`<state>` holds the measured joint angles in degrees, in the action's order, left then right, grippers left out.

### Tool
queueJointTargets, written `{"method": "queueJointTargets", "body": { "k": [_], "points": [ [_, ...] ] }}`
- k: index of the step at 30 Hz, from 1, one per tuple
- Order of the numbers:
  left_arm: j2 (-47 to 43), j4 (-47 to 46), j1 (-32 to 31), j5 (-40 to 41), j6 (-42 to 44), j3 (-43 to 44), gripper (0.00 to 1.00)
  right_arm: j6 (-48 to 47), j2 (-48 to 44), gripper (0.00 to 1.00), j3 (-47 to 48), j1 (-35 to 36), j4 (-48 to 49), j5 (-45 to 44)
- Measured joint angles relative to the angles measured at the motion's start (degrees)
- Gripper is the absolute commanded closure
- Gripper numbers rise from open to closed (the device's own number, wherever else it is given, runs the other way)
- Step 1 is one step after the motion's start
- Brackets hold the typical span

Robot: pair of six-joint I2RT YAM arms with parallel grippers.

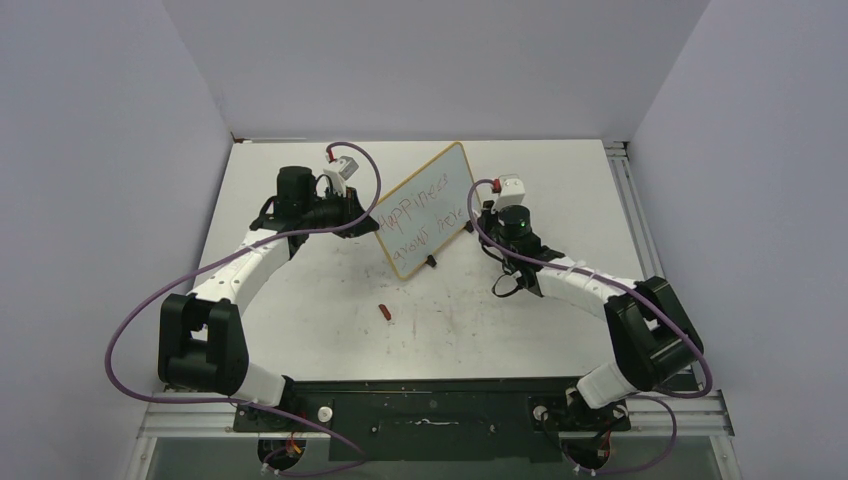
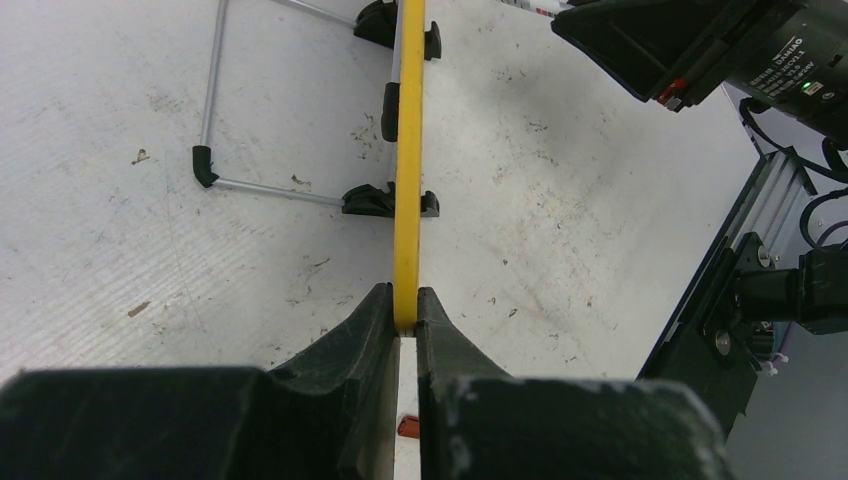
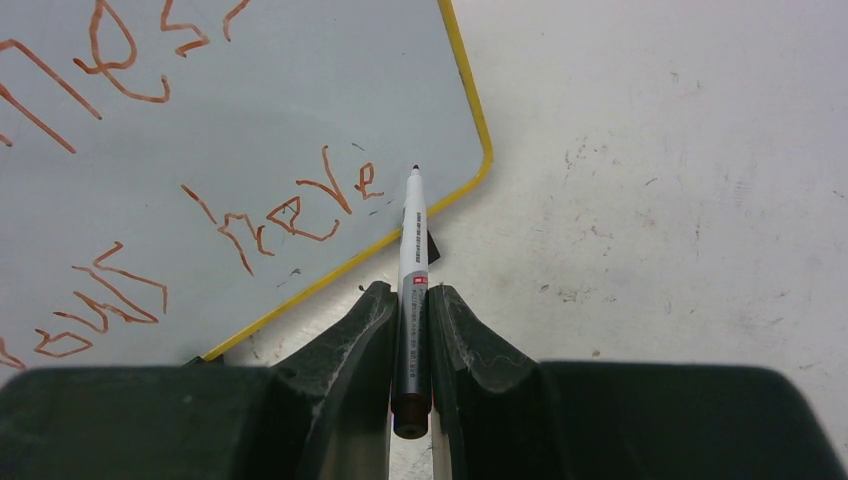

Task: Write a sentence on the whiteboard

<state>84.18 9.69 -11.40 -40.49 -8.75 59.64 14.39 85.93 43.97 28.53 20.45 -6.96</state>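
Note:
The whiteboard point(image 1: 425, 208) stands tilted mid-table on black feet, yellow-framed. The sentence point(image 1: 422, 212) in red marker runs in two slanted lines, "Happiness grows here"; its end shows in the right wrist view point(image 3: 285, 215). My left gripper point(image 2: 405, 308) is shut on the board's yellow frame edge point(image 2: 408, 150). My right gripper point(image 3: 412, 292) is shut on a grey-and-white marker point(image 3: 412, 270), uncapped. Its tip sits over the board's lower right corner point(image 3: 470, 160), just past the last letter; I cannot tell whether it touches.
A red marker cap point(image 1: 386, 312) lies on the table in front of the board. The board's wire stand point(image 2: 215, 110) rests behind it. The right arm's body point(image 2: 700, 50) is close to the right of the board.

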Motion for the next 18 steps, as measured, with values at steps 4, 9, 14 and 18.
{"method": "queueJointTargets", "body": {
  "k": [4, 9, 14, 18],
  "points": [
    [0.00, 0.00, 0.00, 0.00, 0.00, 0.00, 1.00, 0.02, 1.60, 0.95, 0.00, 0.00, 0.33, 0.61],
    [0.00, 0.00, 0.00, 0.00, 0.00, 0.00, 1.00, 0.02, 2.91, 0.95, 0.00, 0.00, 0.50, 1.16],
    [0.00, 0.00, 0.00, 0.02, 0.00, 0.00, 1.00, 0.02, 3.19, 0.95, 0.00, 0.00, 0.66, 1.46],
    [0.00, 0.02, 0.00, 0.04, 0.00, 0.00, 1.00, 0.02, 3.63, 0.95, 0.02, -0.02, 1.36, 1.75]
  ]
}}
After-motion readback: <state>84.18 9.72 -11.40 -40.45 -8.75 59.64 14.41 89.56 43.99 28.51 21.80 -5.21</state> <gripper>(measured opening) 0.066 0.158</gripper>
